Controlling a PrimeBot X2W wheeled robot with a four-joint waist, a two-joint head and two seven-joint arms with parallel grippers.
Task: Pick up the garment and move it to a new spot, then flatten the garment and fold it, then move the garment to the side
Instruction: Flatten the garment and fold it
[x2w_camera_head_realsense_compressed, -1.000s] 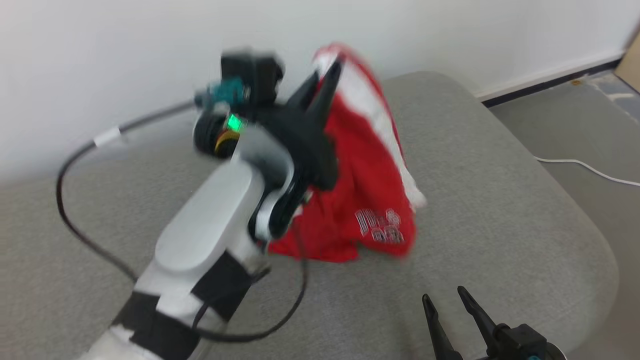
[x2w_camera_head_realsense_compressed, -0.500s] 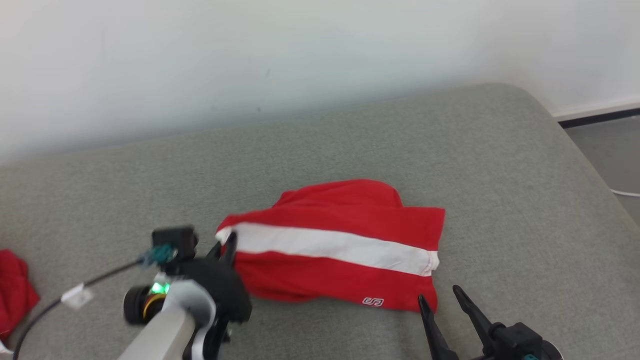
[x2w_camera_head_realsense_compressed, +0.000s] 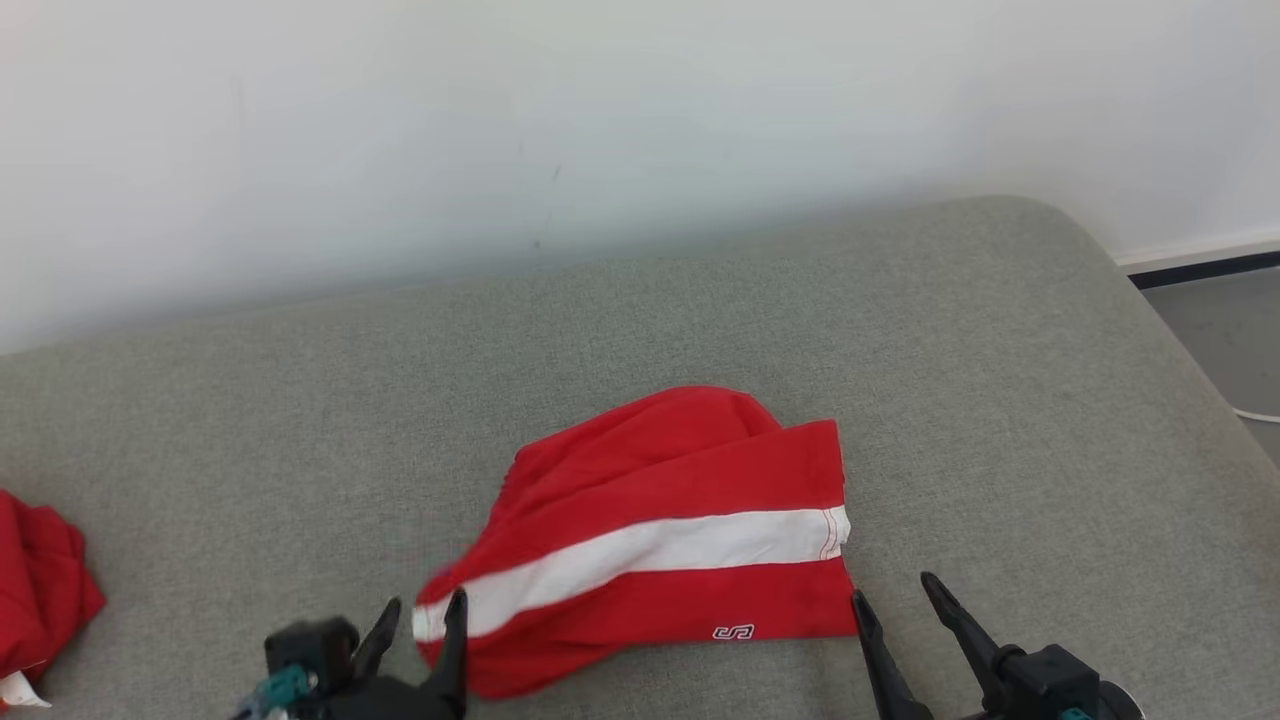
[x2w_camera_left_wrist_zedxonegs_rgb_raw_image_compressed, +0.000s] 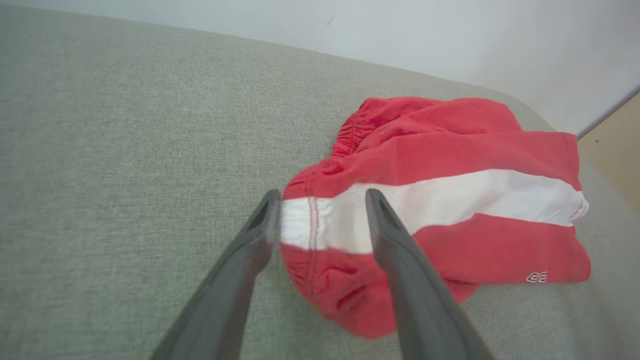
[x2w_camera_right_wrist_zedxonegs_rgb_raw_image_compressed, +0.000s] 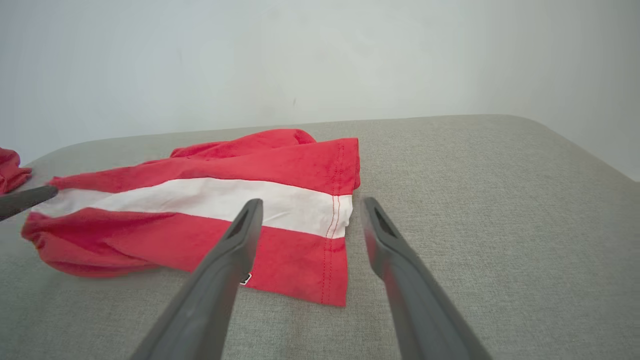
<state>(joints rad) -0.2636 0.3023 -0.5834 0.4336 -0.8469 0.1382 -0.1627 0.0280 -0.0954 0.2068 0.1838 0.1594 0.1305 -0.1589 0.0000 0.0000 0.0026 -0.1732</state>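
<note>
Your work surface: grey fabric cushion (x2w_camera_head_realsense_compressed: 300, 420), rounded corner at right, plain white wall (x2w_camera_head_realsense_compressed: 600, 120) behind. Dark baseboard (x2w_camera_head_realsense_compressed: 1200, 268), grey floor (x2w_camera_head_realsense_compressed: 1225, 320) and bit of white cable (x2w_camera_head_realsense_compressed: 1262, 413) at far right. Red shorts (x2w_camera_head_realsense_compressed: 660, 520), white stripe, lie crumpled mid-cushion toward front. Left gripper (x2w_camera_head_realsense_compressed: 425, 600): fingers spread, stripe's end between them; contact unclear to you. Right gripper (x2w_camera_head_realsense_compressed: 892, 588): fingers apart, holding nothing, just beside shorts' hem. Second red cloth (x2w_camera_head_realsense_compressed: 40, 590) cut off at left edge. Shorts' small logo (x2w_camera_head_realsense_compressed: 733, 632) unreadable.

Plain indoor room, home or lab unclear. Grey upholstered cushion (x2w_camera_head_realsense_compressed: 900, 350) against bare white wall (x2w_camera_head_realsense_compressed: 600, 120), dark skirting (x2w_camera_head_realsense_compressed: 1210, 266), grey floor (x2w_camera_head_realsense_compressed: 1230, 330)
</note>
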